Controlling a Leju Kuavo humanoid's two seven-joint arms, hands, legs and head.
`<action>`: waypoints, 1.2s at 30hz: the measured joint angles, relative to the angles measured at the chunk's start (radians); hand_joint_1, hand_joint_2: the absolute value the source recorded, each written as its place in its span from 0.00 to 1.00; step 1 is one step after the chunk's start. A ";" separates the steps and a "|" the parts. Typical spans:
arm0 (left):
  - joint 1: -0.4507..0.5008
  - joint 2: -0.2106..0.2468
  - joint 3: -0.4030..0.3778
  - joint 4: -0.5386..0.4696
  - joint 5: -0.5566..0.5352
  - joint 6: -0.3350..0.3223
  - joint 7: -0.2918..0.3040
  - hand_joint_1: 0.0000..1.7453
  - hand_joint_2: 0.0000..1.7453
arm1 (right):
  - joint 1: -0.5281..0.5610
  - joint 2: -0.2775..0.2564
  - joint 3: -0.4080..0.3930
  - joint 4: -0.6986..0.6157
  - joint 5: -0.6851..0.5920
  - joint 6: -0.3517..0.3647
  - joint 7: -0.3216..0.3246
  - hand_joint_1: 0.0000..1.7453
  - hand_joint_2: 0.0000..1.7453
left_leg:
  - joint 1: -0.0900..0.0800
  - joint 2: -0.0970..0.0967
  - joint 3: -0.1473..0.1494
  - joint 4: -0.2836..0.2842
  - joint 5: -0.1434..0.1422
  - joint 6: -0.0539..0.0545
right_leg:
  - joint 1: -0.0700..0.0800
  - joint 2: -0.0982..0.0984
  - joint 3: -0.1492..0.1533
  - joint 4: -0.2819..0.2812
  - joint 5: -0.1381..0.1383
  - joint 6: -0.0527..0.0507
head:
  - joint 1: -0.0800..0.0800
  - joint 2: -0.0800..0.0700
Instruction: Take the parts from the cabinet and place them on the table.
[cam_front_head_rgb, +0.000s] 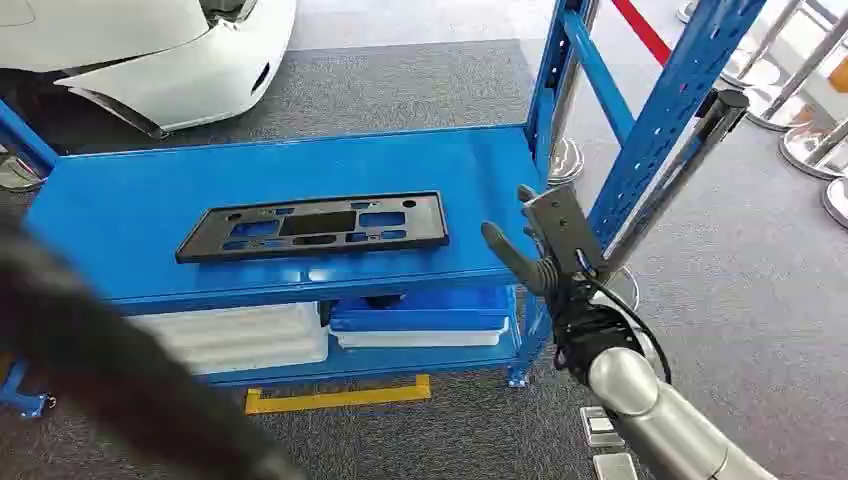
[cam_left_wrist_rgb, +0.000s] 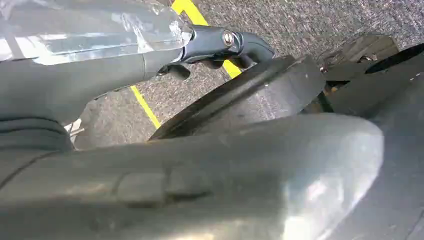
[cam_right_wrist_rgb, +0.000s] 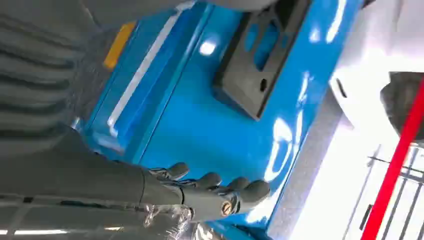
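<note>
Head view: black part (cam_front_head_rgb: 313, 227) on blue shelf (cam_front_head_rgb: 130, 215), blue post (cam_front_head_rgb: 665, 110) beside.

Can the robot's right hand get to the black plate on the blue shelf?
Probably yes. The right hand hangs open at the shelf's right end, and the black plate lies flat on top with only bare blue surface between them. The blue post stands beside the arm, not across its path.

The shelf rack (cam_front_head_rgb: 300, 180) is glossy bright blue, and the plate-shaped part (cam_front_head_rgb: 315, 227) on it is matte black, blue showing through its cutouts. At 6 o'clock of it sit white (cam_front_head_rgb: 240, 335) and blue bins (cam_front_head_rgb: 425, 310). The carpet (cam_front_head_rgb: 780, 300) is speckled grey, crossed by yellow floor tape (cam_front_head_rgb: 335, 397). At 11 o'clock, a white car body (cam_front_head_rgb: 150, 50)
</note>
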 joint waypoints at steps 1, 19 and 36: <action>0.000 0.000 0.000 0.000 0.000 0.000 0.000 0.00 0.00 | -0.005 -0.006 0.002 0.005 0.032 0.010 0.017 0.00 1.00 | 0.000 0.000 0.000 0.000 0.000 0.000 | 0.000 0.000 0.000 0.000 0.000 0.000 | 0.000 0.000; -0.002 0.005 -0.005 0.000 -0.015 -0.023 -0.001 0.00 1.00 | -0.155 -0.103 0.119 0.178 0.532 0.337 0.101 0.00 1.00 | 0.000 0.000 0.000 0.000 0.000 0.000 | 0.000 0.000 0.000 0.000 0.000 0.000 | -0.001 0.000; -0.027 0.011 -0.008 0.000 -0.039 -0.026 -0.022 0.00 1.00 | -0.185 -0.095 0.273 0.280 0.695 0.244 -0.174 0.00 1.00 | 0.000 0.000 -0.001 0.000 0.000 0.000 | 0.001 0.000 0.000 0.000 0.000 0.000 | 0.000 0.000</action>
